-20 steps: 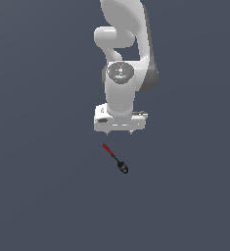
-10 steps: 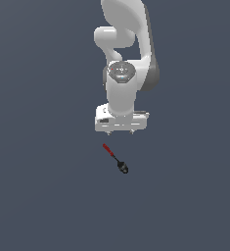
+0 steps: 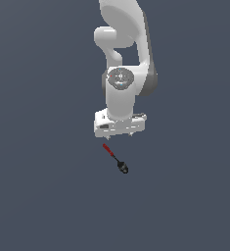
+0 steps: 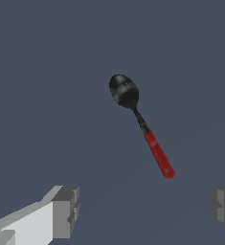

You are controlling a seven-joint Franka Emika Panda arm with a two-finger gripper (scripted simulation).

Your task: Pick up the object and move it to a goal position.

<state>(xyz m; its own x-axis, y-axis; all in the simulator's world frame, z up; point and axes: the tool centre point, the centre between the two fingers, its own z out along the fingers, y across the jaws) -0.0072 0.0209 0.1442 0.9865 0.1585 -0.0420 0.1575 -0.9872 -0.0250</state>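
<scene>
The object (image 3: pixel 115 158) is a tiny spoon-like tool with a red handle, a thin black shaft and a black rounded knob. It lies flat on the dark grey floor, just in front of and below my white gripper (image 3: pixel 120 135). In the wrist view the object (image 4: pixel 141 124) lies beyond the gripper (image 4: pixel 145 208), whose grey fingertips (image 4: pixel 66 212) stand wide apart. The gripper is open and empty, hovering above the floor, apart from the object.
The white arm (image 3: pixel 124 59) rises behind the gripper. A plain dark grey floor (image 3: pixel 48 186) stretches all around.
The gripper has sunk slightly lower toward the floor. The object has not moved.
</scene>
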